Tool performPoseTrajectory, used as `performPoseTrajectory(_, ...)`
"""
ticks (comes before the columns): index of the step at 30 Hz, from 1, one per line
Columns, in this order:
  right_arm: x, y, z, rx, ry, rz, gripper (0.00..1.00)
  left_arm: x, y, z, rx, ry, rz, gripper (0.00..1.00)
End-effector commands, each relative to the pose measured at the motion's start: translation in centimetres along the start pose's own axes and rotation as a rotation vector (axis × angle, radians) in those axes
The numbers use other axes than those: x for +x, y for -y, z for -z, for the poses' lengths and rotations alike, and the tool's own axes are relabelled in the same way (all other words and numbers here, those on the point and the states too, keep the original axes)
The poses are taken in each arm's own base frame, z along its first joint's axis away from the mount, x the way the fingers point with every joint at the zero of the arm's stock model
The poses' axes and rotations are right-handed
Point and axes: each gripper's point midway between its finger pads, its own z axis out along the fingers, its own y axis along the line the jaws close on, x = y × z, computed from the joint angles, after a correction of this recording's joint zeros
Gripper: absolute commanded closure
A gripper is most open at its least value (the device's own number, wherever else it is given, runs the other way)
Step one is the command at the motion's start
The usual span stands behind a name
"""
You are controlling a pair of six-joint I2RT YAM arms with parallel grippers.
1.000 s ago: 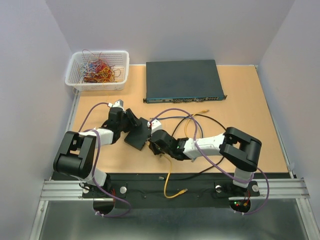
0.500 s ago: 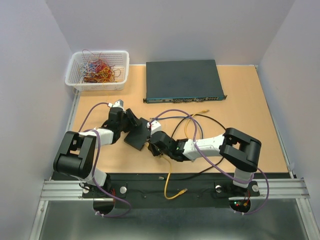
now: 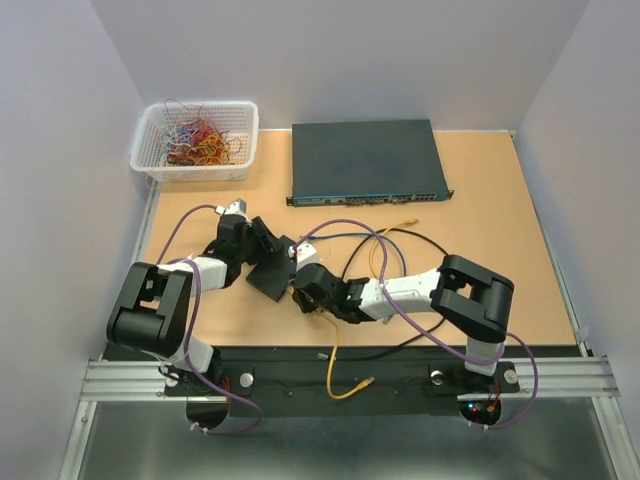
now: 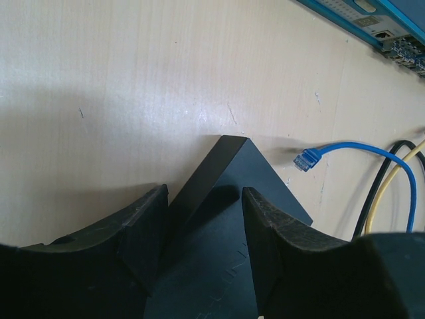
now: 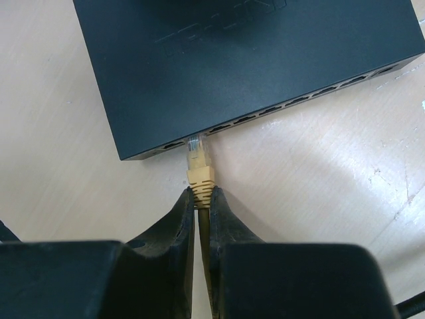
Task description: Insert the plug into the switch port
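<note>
Pale, bare walls (image 3: 350, 60) enclose a light wooden table (image 3: 500, 260) on three sides. Two arms work at its near edge: the left arm (image 3: 200, 270) and the right arm (image 3: 410, 290).

One white basket (image 3: 190, 172) of tangled coloured wires stands at the far left corner. One dark grey-blue rack switch (image 3: 365, 158) lies just beside it along the back.

One small black box (image 3: 272, 272) lies mid-table between the two grippers.

The left gripper (image 4: 202, 199) has its jaws partway apart, closed against one corner of the box.

The right gripper (image 5: 202, 199) has its fingers (image 5: 179, 219) nearly together, pinching the yellow cable (image 3: 333, 350) just behind its plug (image 5: 199, 163).

The plug's clear tip sits at the mouth of the switch port (image 5: 194, 138), near the left end of the socket row in the right wrist view. How far it has entered cannot be told.

One blue cable (image 4: 372, 149) and one black cable (image 4: 380, 183) lie loose beside the box.
</note>
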Motion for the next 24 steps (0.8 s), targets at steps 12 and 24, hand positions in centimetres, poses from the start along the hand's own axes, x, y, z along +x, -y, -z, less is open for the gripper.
performPoseTrajectory(12,-3.6,-1.2,-1.4,0.024,0.127,-0.062,1.0,5.5,-1.5,1.7,-0.011,-0.156,0.083,0.41)
performPoseTrajectory(24,-3.9,0.9,-1.1,0.106,0.206,-0.124,0.99,6.8,-2.2,3.3,-0.002,-0.146,0.115,0.41)
